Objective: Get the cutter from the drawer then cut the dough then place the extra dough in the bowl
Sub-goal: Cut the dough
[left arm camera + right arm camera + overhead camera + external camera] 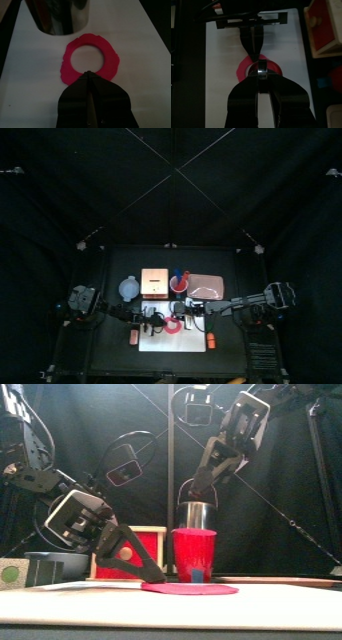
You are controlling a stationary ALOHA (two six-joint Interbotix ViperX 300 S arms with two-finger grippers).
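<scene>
Low centre of the left wrist view: left gripper, jaws pressed together, tips on the near rim of the pink dough ring, likely pinning it to the white cutting board while the right gripper, clamped on the metal cutter, holds it clear above; the ring lies flat, ragged-edged, its hole clean.

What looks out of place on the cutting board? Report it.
Nothing spilled or damaged. The pink dough ring lies flat on the cutting board, its outline uneven, its hole bare; the cut-out disc is not visible. The right pincer holds the cutter.
</scene>
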